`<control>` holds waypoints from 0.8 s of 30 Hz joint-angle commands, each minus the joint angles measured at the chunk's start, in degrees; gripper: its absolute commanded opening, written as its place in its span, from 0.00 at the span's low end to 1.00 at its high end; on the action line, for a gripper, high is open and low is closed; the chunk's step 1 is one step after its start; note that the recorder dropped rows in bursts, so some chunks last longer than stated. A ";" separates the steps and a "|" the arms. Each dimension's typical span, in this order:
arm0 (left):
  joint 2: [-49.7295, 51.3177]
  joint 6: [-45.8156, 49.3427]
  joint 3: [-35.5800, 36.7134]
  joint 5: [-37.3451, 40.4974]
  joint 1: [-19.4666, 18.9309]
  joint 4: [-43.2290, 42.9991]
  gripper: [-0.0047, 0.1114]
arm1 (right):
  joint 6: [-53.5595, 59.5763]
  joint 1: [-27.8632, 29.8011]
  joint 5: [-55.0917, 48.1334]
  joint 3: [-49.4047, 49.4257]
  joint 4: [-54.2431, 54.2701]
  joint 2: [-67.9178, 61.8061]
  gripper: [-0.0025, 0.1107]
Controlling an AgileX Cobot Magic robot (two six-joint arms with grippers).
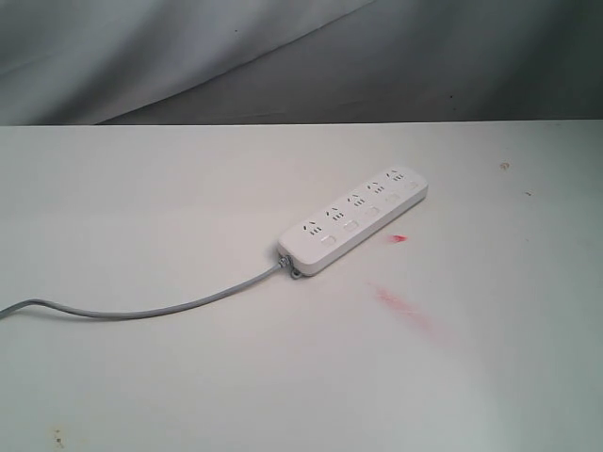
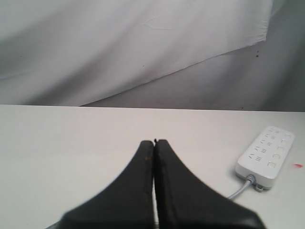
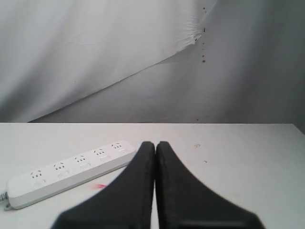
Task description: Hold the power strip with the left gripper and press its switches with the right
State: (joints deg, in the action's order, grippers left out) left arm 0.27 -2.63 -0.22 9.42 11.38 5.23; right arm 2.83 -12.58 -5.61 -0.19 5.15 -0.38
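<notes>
The white power strip (image 1: 355,220) lies diagonally on the table, a little right of centre in the exterior view. Its small white switches (image 1: 350,226) run in a row beside the socket groups. Its grey cord (image 1: 141,311) trails off to the left edge. Neither arm appears in the exterior view. My left gripper (image 2: 154,142) is shut and empty, well short of the power strip (image 2: 268,156). My right gripper (image 3: 155,143) is shut too, with nothing in it, and the power strip (image 3: 66,171) lies apart from its black fingers.
The white table (image 1: 141,207) ends at a back edge below a grey cloth backdrop (image 1: 283,56). A red smear (image 1: 400,303) and a small red mark (image 1: 398,238) lie on the table just right of the strip.
</notes>
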 commanded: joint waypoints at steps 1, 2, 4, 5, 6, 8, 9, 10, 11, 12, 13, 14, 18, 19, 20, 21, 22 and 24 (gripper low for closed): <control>-0.27 0.06 0.22 -0.43 -0.10 0.16 0.04 | -0.40 0.78 0.71 0.19 0.30 0.38 0.02; -0.27 0.06 0.22 -0.43 -0.10 0.16 0.04 | -0.40 0.78 0.71 0.19 0.30 0.38 0.02; -0.27 0.06 0.22 -0.43 -0.10 0.16 0.04 | -0.40 0.78 0.71 0.19 0.30 0.38 0.02; -0.27 0.06 0.22 -0.43 -0.10 0.16 0.04 | -0.40 0.78 0.71 0.19 0.30 0.38 0.02; -0.27 0.06 0.22 -0.43 -0.10 0.16 0.04 | -0.40 0.78 0.71 0.19 0.30 0.38 0.02; -0.27 0.06 0.22 -0.43 -0.10 0.16 0.04 | -0.40 0.78 0.71 0.19 0.30 0.38 0.02; -0.27 0.06 0.22 -0.43 -0.10 0.16 0.04 | -0.40 0.78 0.71 0.19 0.30 0.38 0.02; -0.27 0.06 0.22 -0.43 -0.10 0.16 0.04 | -0.40 0.78 0.71 0.19 0.30 0.38 0.02; -0.27 0.06 0.22 -0.43 -0.10 0.16 0.04 | -0.40 1.10 0.71 0.19 0.30 0.38 0.02; -0.27 0.06 0.22 -0.43 -0.10 0.16 0.04 | -0.40 1.48 0.71 0.19 0.30 0.38 0.02; -0.27 0.06 0.22 -0.43 -0.10 0.16 0.04 | -0.40 2.15 0.71 0.19 0.30 0.38 0.02; -0.27 0.06 0.22 -0.43 -0.10 0.16 0.04 | -0.40 3.00 0.71 0.19 0.30 0.38 0.02; -0.27 0.06 0.22 -0.43 -0.10 0.16 0.04 | -0.40 5.00 0.71 0.19 0.30 0.38 0.02; -0.27 0.06 0.22 -0.43 -0.10 0.16 0.04 | -0.40 5.00 0.71 0.19 0.30 0.38 0.02; -0.27 0.06 0.22 -0.43 -0.10 0.16 0.04 | -0.40 5.00 0.71 0.19 0.30 0.38 0.02; -0.27 0.06 0.22 -0.43 -0.10 0.16 0.04 | -0.40 5.00 0.71 0.19 0.30 0.38 0.02; -0.27 0.06 0.22 -0.43 -0.10 0.16 0.04 | -0.40 5.00 0.71 0.19 0.30 0.38 0.02; -0.27 0.06 0.22 -0.43 -0.10 0.16 0.04 | -0.40 5.00 0.71 0.19 0.30 0.38 0.02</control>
State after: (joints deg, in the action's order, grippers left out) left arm 0.27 -2.54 -0.22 9.42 11.38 5.23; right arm 2.83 -7.95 -5.52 -0.19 5.15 -0.38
